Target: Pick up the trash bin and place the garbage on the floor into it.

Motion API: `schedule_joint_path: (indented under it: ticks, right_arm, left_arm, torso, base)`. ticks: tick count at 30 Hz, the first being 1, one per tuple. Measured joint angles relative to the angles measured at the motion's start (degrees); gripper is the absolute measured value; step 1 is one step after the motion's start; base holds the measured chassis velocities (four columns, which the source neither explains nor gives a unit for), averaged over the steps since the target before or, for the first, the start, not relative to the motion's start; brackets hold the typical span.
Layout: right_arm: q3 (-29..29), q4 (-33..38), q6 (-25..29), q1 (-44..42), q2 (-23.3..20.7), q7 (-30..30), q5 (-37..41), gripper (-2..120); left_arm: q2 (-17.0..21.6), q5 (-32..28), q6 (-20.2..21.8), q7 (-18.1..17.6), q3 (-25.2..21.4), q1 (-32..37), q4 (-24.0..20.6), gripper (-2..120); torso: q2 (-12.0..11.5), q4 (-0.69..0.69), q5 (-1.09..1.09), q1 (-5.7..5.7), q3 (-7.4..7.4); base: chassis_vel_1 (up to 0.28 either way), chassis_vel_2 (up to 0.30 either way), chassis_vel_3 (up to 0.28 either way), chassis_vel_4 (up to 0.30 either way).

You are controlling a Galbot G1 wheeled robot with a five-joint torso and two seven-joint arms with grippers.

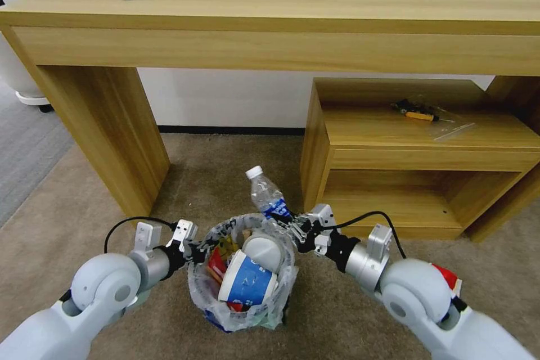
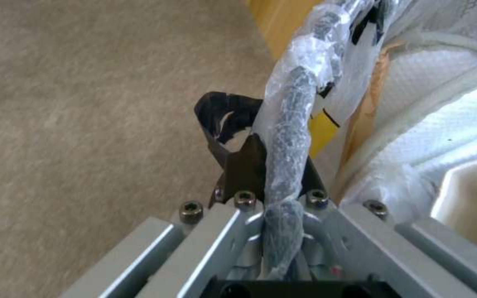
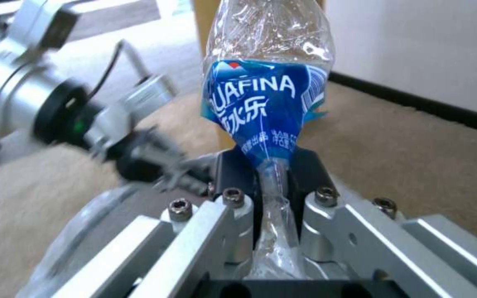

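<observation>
bottle (image 3: 261, 103): clear, blue label | cup (image 1: 246, 284): white-blue | carpet (image 1: 225, 180): beige-brown | bin liner (image 1: 279, 287): clear, perhaps black-yellow print

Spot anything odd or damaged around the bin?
The clear bottle in the right gripper is crushed flat where the fingers pinch it. The left gripper clamps the trash bin by its bag-wrapped rim. Nothing spilled.

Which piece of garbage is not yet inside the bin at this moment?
The clear bottle with the blue label: the right gripper pinches its lower end at the trash bin rim, cap up. The paper cup lies inside.
</observation>
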Motion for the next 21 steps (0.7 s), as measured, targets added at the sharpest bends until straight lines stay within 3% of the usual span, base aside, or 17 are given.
schedule_joint_path:
  ticks: [7,10,13,19,21]
  right_arm:
    - [-1.10,0.26,-1.83,0.05,-0.89,-0.11,-1.01,6]
    - [-1.37,0.05,-2.42,-0.28,-0.90,0.28,-2.81,14]
    - [-1.44,0.23,-2.70,-0.46,-0.91,0.33,-3.41,30]
    - [-1.44,0.49,-2.94,-0.59,-1.07,0.50,-3.42,44]
    - [-1.41,0.55,-2.98,-0.72,-1.16,0.73,-3.47,54]
  left_arm:
    - [-0.02,-0.21,0.00,-0.70,3.30,-2.81,0.52,0]
    - [0.03,-0.64,0.00,-1.18,4.47,-3.74,0.62,0]
    - [0.24,-1.05,0.00,-1.30,4.86,-4.37,0.82,0]
    - [0.32,-1.53,0.00,-1.36,4.86,-4.80,0.95,0]
    - [0.35,-1.77,0.00,-1.38,4.86,-4.96,1.03,0]
  torso:
    - [0.00,0.00,0.00,0.00,0.00]
    - [0.00,0.00,0.00,0.00,0.00]
    - [0.00,0.01,0.00,0.00,0.00]
    - [0.00,0.01,-0.01,0.00,0.00]
    - [0.00,0.01,-0.01,0.00,0.00]
  base:
    - [0.000,0.000,0.000,0.000]
    - [0.000,0.000,0.000,0.000]
    - [0.000,0.000,0.000,0.000]
    - [0.000,0.000,0.000,0.000]
    - [0.000,0.000,0.000,0.000]
